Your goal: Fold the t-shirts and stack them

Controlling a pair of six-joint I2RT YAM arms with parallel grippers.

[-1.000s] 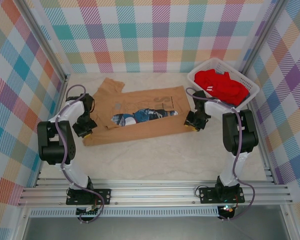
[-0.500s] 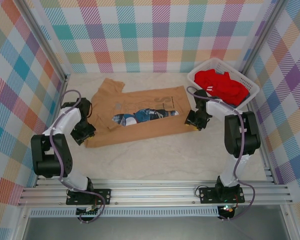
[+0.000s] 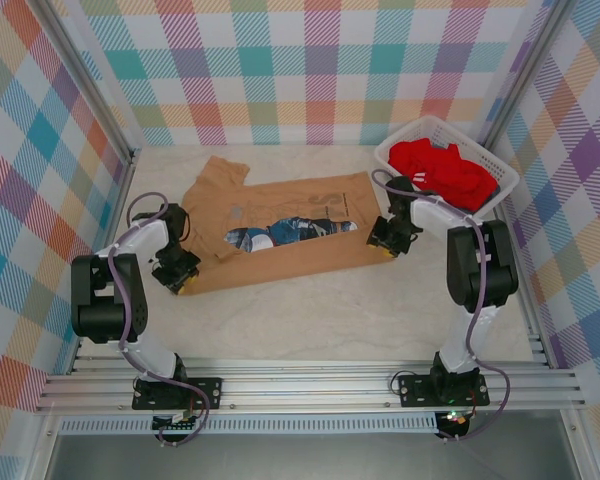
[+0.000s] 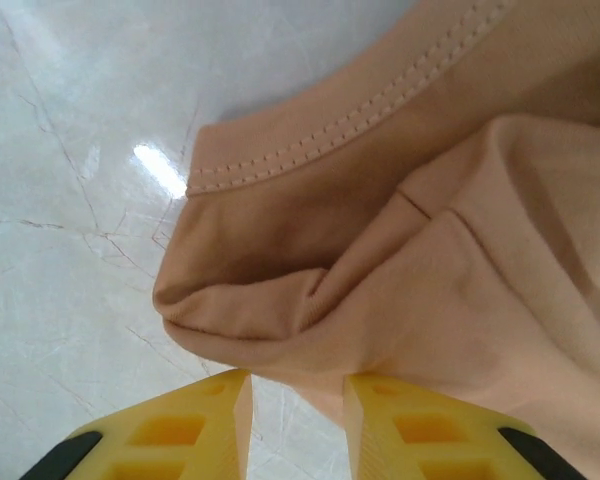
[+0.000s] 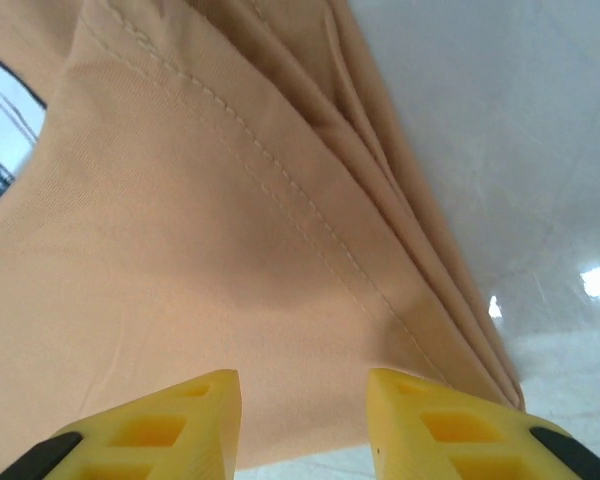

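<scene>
The tan-orange t-shirt (image 3: 280, 262) lies partly folded across the middle of the table, its blue cartoon figure (image 3: 285, 232) showing through a gap in the folds. My left gripper (image 3: 180, 275) is low at the shirt's near-left corner. In the left wrist view it (image 4: 298, 385) is open, with a bunched tip of the cloth (image 4: 280, 310) hanging into the gap. My right gripper (image 3: 383, 243) is at the shirt's right edge. It (image 5: 303, 385) stands open over the stitched hem (image 5: 280, 200). The bright red t-shirt (image 3: 440, 170) lies crumpled in the basket.
The white lattice basket (image 3: 435, 125) sits in the far right corner. Checked walls close in the table on three sides. Bare marble-look tabletop (image 3: 310, 310) runs between the shirt and the arm bases.
My left gripper has shifted down and right to the shirt's near-left corner, and its elbow has swung back in. The right gripper has hardly moved.
</scene>
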